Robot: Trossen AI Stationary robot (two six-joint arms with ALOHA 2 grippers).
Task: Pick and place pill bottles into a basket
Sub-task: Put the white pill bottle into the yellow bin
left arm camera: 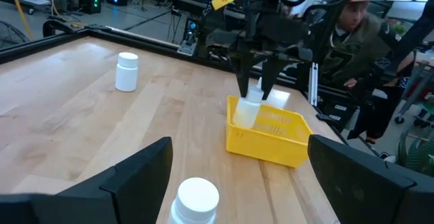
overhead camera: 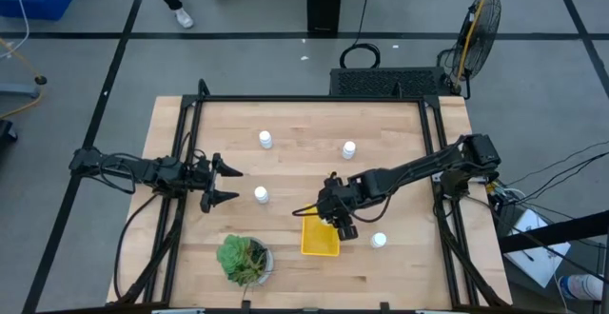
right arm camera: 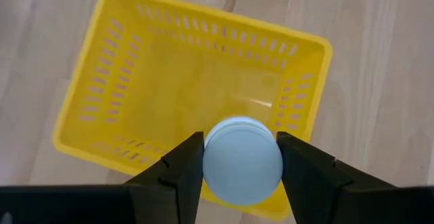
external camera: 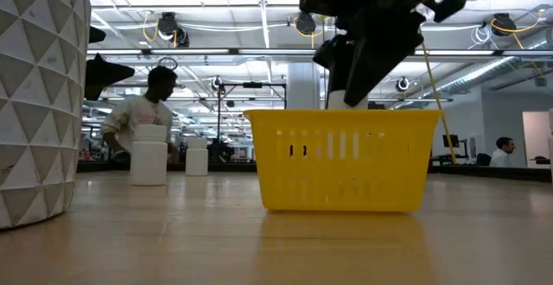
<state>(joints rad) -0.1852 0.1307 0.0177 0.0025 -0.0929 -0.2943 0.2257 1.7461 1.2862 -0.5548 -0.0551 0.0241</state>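
Note:
The yellow basket [overhead camera: 320, 239] stands on the table's near middle. My right gripper [overhead camera: 340, 223] hangs over its far right corner, shut on a white pill bottle [right arm camera: 242, 160]. My left gripper [overhead camera: 231, 185] is open at the table's left, its fingers pointing at another pill bottle [overhead camera: 261, 194] that stands just ahead of them [left arm camera: 196, 198], untouched. Two more bottles stand upright farther back [overhead camera: 265, 140] [overhead camera: 349, 149], and another stands right of the basket [overhead camera: 379, 241]. My right gripper pinches the bottle's side [right arm camera: 211, 157], just under the cap, between its two fingers [right arm camera: 183, 166]. The fingers come from above, pointing down. The bottle hangs roughly upright, cap up, its lower part down inside the basket, below the rim.
A green potted plant [overhead camera: 244, 259] in a white faceted pot [external camera: 34, 104] stands left of the basket near the front edge. A black frame [overhead camera: 314, 98] borders the table. People show in the room behind [left arm camera: 349, 34].

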